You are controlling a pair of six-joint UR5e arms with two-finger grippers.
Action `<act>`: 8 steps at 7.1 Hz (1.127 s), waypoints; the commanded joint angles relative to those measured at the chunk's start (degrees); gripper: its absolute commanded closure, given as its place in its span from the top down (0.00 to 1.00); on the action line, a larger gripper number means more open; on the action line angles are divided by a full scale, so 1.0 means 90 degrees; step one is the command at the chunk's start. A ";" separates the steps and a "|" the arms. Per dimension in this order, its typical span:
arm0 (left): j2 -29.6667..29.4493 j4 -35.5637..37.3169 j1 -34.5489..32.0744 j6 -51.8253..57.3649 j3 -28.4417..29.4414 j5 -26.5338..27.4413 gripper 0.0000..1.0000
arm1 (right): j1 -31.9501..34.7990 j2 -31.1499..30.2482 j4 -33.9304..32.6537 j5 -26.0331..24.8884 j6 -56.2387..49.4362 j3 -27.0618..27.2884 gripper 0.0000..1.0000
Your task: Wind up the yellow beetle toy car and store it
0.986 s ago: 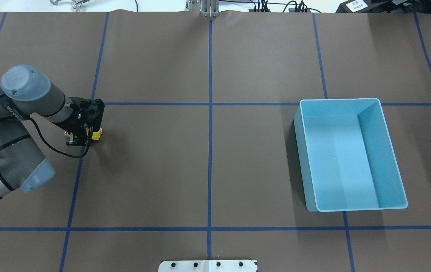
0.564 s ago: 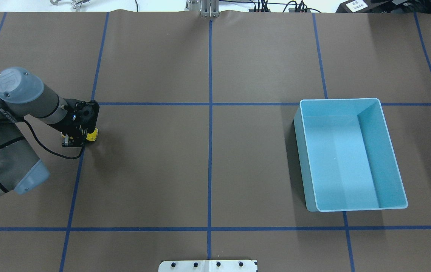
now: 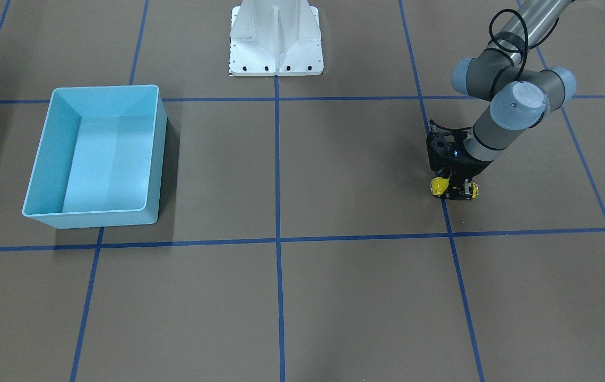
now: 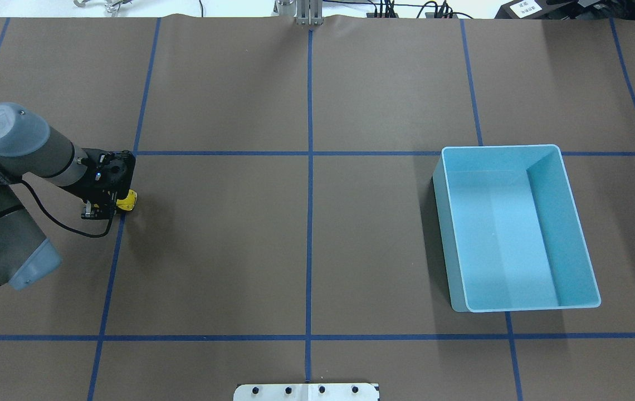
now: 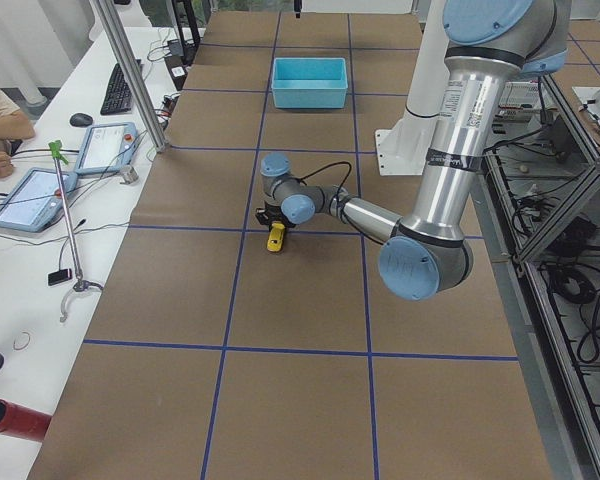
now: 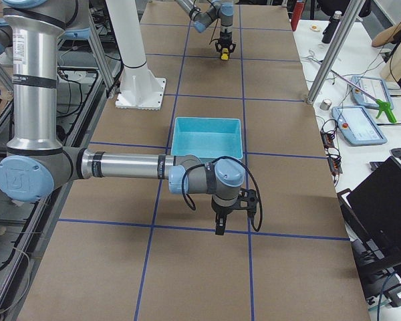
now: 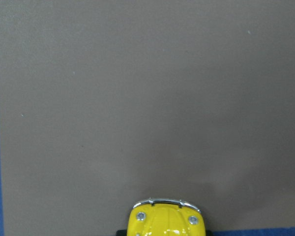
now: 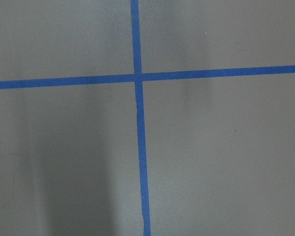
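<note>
In the overhead view the left gripper (image 4: 112,205) grasps the yellow beetle toy car (image 4: 127,200) at 9 o'clock of the table (image 4: 228,239), opposite the light blue bin (image 4: 567,223) at 3 o'clock, and for the right gripper (image 6: 220,226) I cannot tell the state.

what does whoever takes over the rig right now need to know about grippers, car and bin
Left gripper: shut on the yellow beetle toy car, low on the table, robot's left side.
Right gripper: over the table near the light blue bin; open or shut cannot be told.
Done: car gripped; bin empty.
Left: winding state not visible; car must go into the bin.
</note>
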 commanded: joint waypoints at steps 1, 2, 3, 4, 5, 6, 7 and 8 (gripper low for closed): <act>0.0049 -0.0068 -0.0038 0.0000 0.0003 -0.0022 0.06 | 0.0000 0.0000 0.0000 -0.0001 0.0000 0.0000 1.00; 0.0087 -0.0078 -0.0048 0.0010 0.0003 -0.0071 0.06 | 0.0000 0.0000 0.0000 -0.0001 0.0000 0.0000 1.00; 0.0126 -0.0175 -0.0048 0.0010 0.0003 -0.0081 0.06 | 0.0000 0.0000 0.0000 -0.0011 0.0000 0.0000 1.00; 0.0136 -0.0185 -0.0058 0.0010 0.0003 -0.0081 0.06 | 0.0000 0.0000 0.0000 -0.0011 0.0000 -0.0010 1.00; 0.0137 -0.0185 -0.0106 0.0020 0.0003 -0.0120 0.06 | 0.0000 0.0010 0.0000 -0.0011 0.0010 -0.0049 1.00; 0.0224 -0.0244 -0.0116 0.0020 0.0003 -0.0130 0.06 | 0.0000 0.0010 0.0000 -0.0011 0.0010 -0.0049 1.00; 0.0282 -0.0370 -0.0126 0.0020 0.0022 -0.0140 0.06 | 0.0000 0.0010 0.0000 -0.0011 0.0019 -0.0049 1.00; 0.0312 -0.0390 -0.0126 0.0020 0.0022 -0.0140 0.06 | 0.0000 0.0010 0.0000 -0.0011 0.0020 -0.0049 1.00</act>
